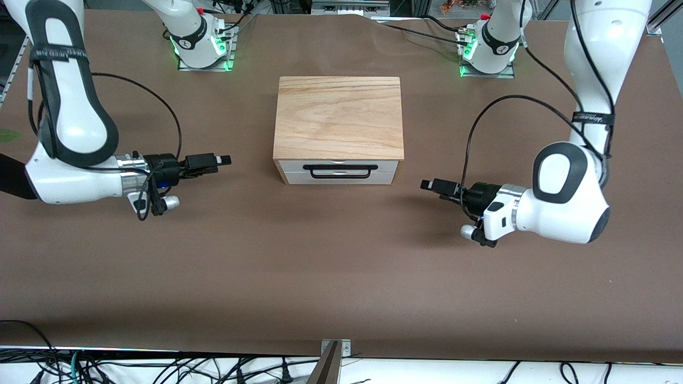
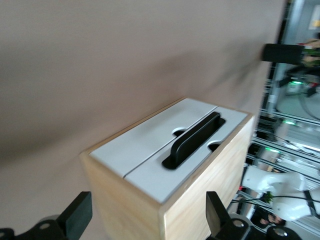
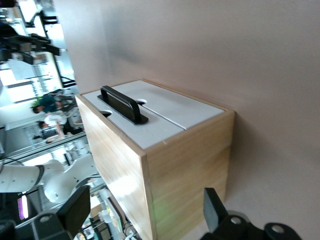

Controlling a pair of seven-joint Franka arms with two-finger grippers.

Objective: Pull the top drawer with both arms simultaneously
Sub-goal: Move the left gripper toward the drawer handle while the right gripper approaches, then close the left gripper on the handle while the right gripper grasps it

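The top drawer [image 1: 384, 165] is shut in the light oak cabinet [image 1: 339, 114] at the table's middle. Its white front carries a wide black bar handle [image 1: 340, 170]. My right gripper [image 1: 227, 159] hovers beside the cabinet toward the right arm's end, open and empty, apart from it. My left gripper [image 1: 425, 185] hovers beside the cabinet toward the left arm's end, open and empty, also apart. In the left wrist view my left gripper [image 2: 147, 215] faces a cabinet corner and the handle [image 2: 192, 140] shows. In the right wrist view my right gripper [image 3: 145, 210] faces the cabinet's side and the handle [image 3: 122, 104] shows.
A lower drawer [image 1: 341, 179] sits under the top one. The brown table [image 1: 341, 277] stretches wide in front of the cabinet. The two green-lit bases [image 1: 203, 42] [image 1: 488, 50] stand at the table's edge farthest from the front camera.
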